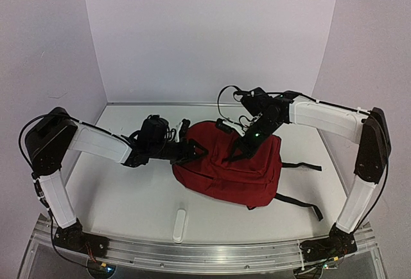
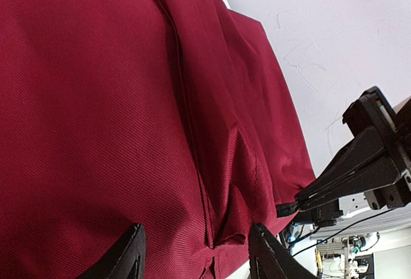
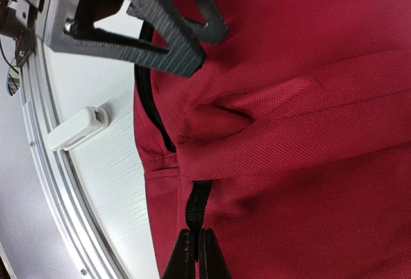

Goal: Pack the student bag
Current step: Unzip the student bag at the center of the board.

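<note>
While the right pincer (image 3: 196, 233) pinches it, the student bag (image 3: 308, 131) lies beneath.

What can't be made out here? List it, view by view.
- Top external: what the right jaws pinch on the student bag; the arm covers it.
- Right wrist: the jaws' grip, cut off by the bottom edge.
- All views: the bag's inside, hidden by fabric.
- Top external: the small white object, too small to identify.

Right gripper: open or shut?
Shut: on the right gripper the jaws meet with no gap, pinching the black zipper tab on the red backpack.
</note>
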{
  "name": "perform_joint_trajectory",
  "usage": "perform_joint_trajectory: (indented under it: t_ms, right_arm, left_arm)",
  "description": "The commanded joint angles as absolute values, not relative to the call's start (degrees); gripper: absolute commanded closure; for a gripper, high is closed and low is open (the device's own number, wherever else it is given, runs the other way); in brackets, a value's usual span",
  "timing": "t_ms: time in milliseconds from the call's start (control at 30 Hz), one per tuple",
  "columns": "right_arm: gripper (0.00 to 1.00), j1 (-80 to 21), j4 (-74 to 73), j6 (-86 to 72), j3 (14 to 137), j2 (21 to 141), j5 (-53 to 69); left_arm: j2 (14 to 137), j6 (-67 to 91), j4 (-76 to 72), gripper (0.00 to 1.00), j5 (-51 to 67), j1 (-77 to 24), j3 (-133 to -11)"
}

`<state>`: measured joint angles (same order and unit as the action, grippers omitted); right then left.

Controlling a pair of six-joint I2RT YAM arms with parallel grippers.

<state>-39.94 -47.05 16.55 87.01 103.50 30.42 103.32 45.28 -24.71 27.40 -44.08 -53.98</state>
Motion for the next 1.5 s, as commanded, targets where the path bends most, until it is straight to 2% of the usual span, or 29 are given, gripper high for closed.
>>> perform_joint_trajectory:
  t_ms: [0, 267, 400, 467, 700, 733, 1200, 1333, 1367, 1467]
  right_arm:
    - [1.00, -40.3, -46.8, 16.4, 89.3, 103.0, 27.6]
    - [1.00, -40.2, -45.1, 15.4, 90.1, 103.3, 24.1]
    - [1.00, -40.2, -44.5, 14.6, 90.9, 103.7, 23.2]
    - [1.00, -40.2, -44.2, 14.4, 91.1, 103.7, 22.5]
    - [1.00, -38.2, -42.9, 14.2, 92.7, 104.8, 20.4]
    - [1.00, -37.7, -42.7, 14.3, 93.0, 105.1, 20.3]
    - [1.00, -27.7, -41.8, 14.5, 104.3, 113.5, 20.8]
    - [1.00, -27.6, -42.2, 13.0, 104.4, 114.1, 25.9]
    - [1.00, -27.8, -42.3, 12.7, 103.6, 113.5, 28.4]
    - [1.00, -29.6, -42.3, 12.2, 98.9, 110.8, 32.8]
  left_arm:
    - [103.8, 45.1, -27.8, 0.45, 28.4, -45.2, -55.9]
    - [106.3, 44.8, -28.0, 0.42, 28.7, -47.8, -58.4]
    - [107.9, 46.1, -29.2, 0.44, 29.1, -48.4, -58.8]
    - [108.2, 46.3, -29.8, 0.51, 29.3, -48.6, -58.7]
    - [107.7, 47.1, -30.3, 0.95, 29.0, -48.8, -57.2]
    - [107.6, 47.3, -30.1, 0.99, 28.7, -48.8, -57.0]
    - [105.4, 47.4, -28.7, 1.00, 26.8, -48.8, -53.3]
    - [103.9, 45.8, -27.3, 0.99, 26.6, -48.8, -52.6]
    - [103.2, 44.6, -26.0, 0.94, 26.3, -49.0, -52.9]
    - [99.8, 39.8, -20.5, 0.67, 22.5, -50.0, -54.1]
